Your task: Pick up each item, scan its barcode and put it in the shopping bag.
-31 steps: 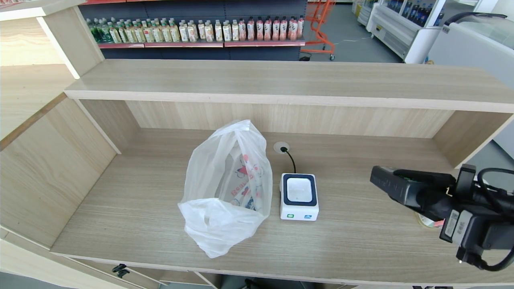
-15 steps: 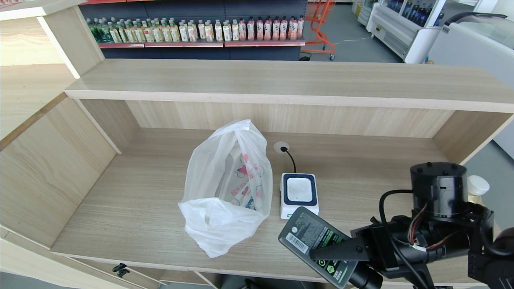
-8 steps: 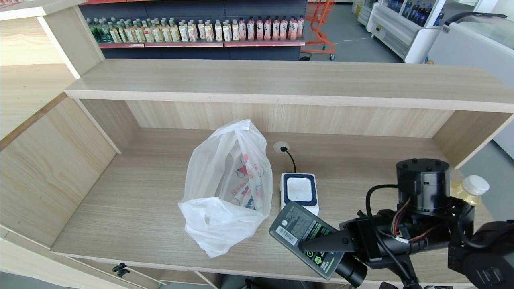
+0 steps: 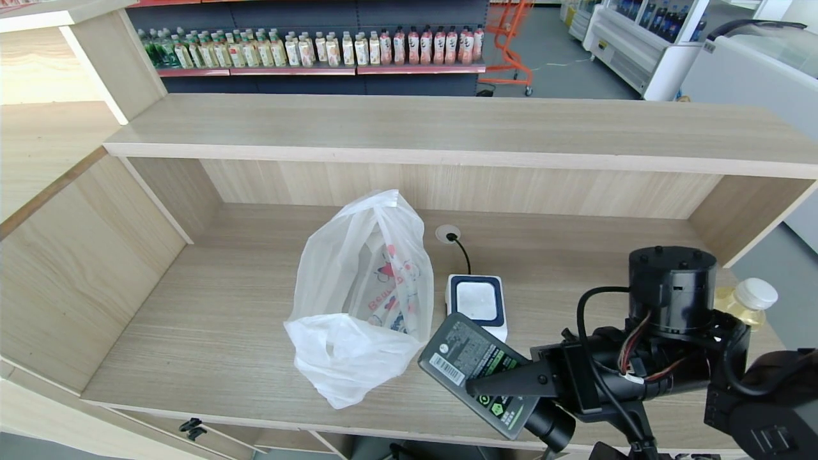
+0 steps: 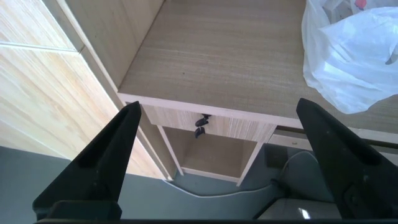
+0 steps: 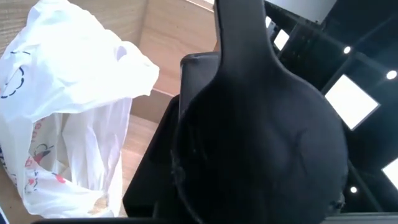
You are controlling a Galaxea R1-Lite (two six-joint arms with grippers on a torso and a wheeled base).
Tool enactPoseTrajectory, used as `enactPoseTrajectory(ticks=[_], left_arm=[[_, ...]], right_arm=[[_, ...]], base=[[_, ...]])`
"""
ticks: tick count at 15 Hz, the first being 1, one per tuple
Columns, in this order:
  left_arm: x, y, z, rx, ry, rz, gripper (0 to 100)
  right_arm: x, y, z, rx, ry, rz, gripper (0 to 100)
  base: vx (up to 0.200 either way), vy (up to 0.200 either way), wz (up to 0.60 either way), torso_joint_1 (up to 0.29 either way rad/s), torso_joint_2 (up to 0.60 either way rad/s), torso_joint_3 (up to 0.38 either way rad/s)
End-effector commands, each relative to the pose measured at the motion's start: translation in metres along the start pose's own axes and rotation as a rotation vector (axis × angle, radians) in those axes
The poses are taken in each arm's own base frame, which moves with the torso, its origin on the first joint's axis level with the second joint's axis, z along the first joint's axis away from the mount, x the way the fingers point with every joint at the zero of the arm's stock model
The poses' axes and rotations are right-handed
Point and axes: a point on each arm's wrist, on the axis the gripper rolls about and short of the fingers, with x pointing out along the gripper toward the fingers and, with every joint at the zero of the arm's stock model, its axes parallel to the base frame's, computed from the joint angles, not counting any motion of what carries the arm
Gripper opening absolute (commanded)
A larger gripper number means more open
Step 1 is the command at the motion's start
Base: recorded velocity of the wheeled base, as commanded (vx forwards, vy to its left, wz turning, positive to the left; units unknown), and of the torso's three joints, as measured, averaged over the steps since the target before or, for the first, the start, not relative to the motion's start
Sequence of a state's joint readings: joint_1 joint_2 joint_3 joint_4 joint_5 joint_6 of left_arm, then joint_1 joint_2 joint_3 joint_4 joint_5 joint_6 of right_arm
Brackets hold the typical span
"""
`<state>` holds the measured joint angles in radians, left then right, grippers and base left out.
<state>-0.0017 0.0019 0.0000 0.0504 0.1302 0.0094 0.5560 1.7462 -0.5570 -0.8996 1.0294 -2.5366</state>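
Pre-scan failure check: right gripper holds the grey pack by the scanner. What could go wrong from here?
1. The barcode on the grey pack in the right gripper faces up, away from the scanner; the scan may miss unless it is flipped.
2. The shopping bag slumps, its top pinched; the pack could snag there.
3. The bottle stands close behind the right arm; a swing might tip it.

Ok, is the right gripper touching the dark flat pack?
Touching. Head view: the right gripper has its fingers clamped on the dark pack, held above the counter.
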Motion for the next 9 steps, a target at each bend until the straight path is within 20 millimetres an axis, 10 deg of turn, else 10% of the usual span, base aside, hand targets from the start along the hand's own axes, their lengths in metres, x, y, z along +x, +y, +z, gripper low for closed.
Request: enactPoseTrajectory(ticks=[1,9], left_arm=[[0.0000,0.0000,0.0000,0.000,0.000,0.000,100],[0.0000,0.0000,0.0000,0.000,0.000,0.000,100]], right_arm=[[0.0004,-0.0003,-0.0007,-0.007,0.002,-0.003,0],[-0.0021,-0.0102,-0.0066,0.105,0.021,-0.016,0]], base=[[0.000,0.000,0.00,0.000,0.00,0.000],[0.000,0.000,0.00,0.000,0.00,0.000]])
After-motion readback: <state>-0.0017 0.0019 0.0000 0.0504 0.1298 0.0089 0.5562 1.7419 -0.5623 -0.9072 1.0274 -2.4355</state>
